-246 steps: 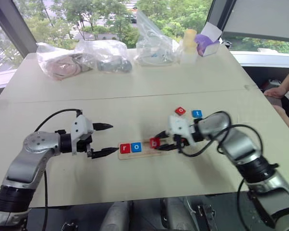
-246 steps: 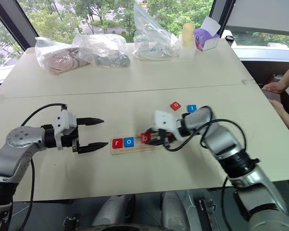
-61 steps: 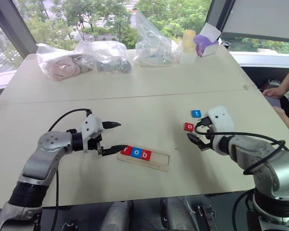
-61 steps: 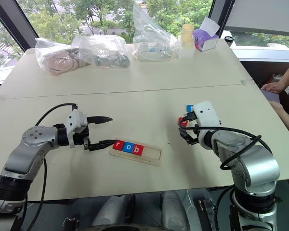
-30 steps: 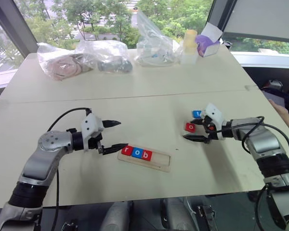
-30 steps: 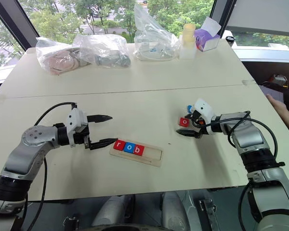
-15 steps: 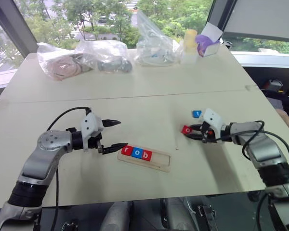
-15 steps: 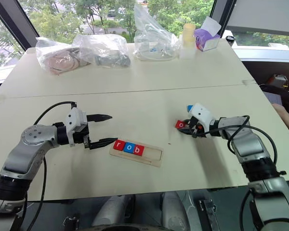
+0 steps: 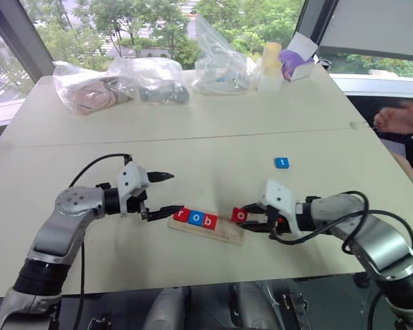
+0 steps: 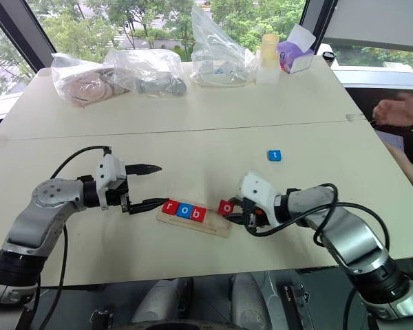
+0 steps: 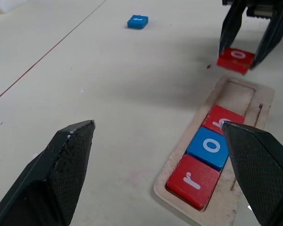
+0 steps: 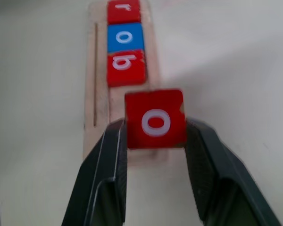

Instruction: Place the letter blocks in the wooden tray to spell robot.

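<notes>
1. I have the red "o" tile (image 12: 155, 120) pinched between the fingers of the right gripper (image 10: 239, 212), which is clamped tight on its two side edges. It hangs above the free end of the wooden tray (image 10: 219, 227), just past the red "b" tile (image 12: 126, 68).

2. The tile sits slightly skewed to the recess in the right wrist view. If I lower it like that, I judge a corner could catch the tray's rim and the tile would rest tilted, or slip out onto the table (image 9: 213, 144).

3. A hard press could also shove the light tray sideways and jostle the seated red "r" tile (image 11: 192, 180), blue "o" tile (image 11: 211, 145) and "b".

4. The left gripper (image 9: 164, 194) is spread wide and empty, its lower finger just beside the tray's "r" end; any twitch there could knock the tray.

5. Room: two slots lie free past the "b". The blue "t" tile (image 9: 281, 163) lies well apart on open table, with clear space around it. The tray lies fairly near the table's front edge; the bags and a person's hand (image 9: 394, 118) are far off.
</notes>
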Robot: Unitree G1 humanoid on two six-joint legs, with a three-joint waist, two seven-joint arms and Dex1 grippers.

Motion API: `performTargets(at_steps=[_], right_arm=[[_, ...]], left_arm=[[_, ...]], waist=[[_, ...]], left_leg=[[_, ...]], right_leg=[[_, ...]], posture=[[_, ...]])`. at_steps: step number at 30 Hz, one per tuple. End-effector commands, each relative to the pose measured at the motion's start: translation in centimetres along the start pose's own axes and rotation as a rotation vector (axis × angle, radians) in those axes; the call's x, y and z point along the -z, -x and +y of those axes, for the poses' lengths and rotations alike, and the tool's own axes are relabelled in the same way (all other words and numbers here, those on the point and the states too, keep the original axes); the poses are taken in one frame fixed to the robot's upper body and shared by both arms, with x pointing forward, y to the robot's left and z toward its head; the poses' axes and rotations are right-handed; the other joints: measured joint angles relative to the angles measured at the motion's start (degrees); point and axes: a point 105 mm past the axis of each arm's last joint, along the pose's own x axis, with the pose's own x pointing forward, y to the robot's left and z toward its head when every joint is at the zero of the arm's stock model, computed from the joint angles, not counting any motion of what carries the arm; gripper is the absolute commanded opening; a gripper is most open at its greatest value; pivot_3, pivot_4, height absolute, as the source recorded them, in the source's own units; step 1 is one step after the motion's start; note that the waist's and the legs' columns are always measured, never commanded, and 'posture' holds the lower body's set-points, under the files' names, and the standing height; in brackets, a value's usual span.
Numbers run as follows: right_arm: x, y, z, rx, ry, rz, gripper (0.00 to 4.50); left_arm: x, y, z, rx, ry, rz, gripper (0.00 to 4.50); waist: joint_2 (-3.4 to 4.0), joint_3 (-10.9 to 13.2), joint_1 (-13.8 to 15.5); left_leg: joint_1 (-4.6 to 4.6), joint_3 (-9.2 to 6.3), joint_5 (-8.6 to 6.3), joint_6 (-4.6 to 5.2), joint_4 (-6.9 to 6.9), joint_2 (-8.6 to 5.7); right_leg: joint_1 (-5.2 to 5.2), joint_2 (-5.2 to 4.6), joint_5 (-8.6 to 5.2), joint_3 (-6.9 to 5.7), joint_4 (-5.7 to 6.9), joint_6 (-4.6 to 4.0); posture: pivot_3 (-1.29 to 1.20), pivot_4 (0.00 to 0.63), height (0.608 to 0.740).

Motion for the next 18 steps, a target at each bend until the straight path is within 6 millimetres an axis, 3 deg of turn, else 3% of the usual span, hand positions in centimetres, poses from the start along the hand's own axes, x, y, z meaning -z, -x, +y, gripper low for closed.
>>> performTargets(at_steps=[1,9,18], right_arm=[[-0.7,-0.8,0.2,-0.014,0.045,-0.003,1.13],[-0.2,-1.8,0.3,-0.030,0.057,0.022,1.13],[-0.5,-2.7,1.1,-0.061,0.066,0.017,1.13]], left_arm=[[-0.8,0.0,-0.2,0.017,-0.021,-0.015,4.50],[-0.8,0.7,-2.3,0.109,0.001,0.008,4.50],[-0.9,0.7,-2.1,0.102,-0.002,0.010,4.50]], waist=[[0.00,0.00,0.01],[0.00,0.00,-0.02],[0.00,0.00,-0.02]], left_leg=[[0.00,0.00,0.00,0.00,0.00,0.00],[0.00,0.00,0.00,0.00,-0.02,0.00],[0.00,-0.01,0.00,0.00,-0.01,0.00]], right_leg=[[0.00,0.00,0.00,0.00,0.00,0.00],[-0.01,0.00,0.00,0.00,-0.01,0.00],[0.00,0.01,0.00,-0.01,0.00,0.00]], posture=[[0.00,0.150,0.740],[0.00,0.150,0.740],[0.00,0.150,0.740]])
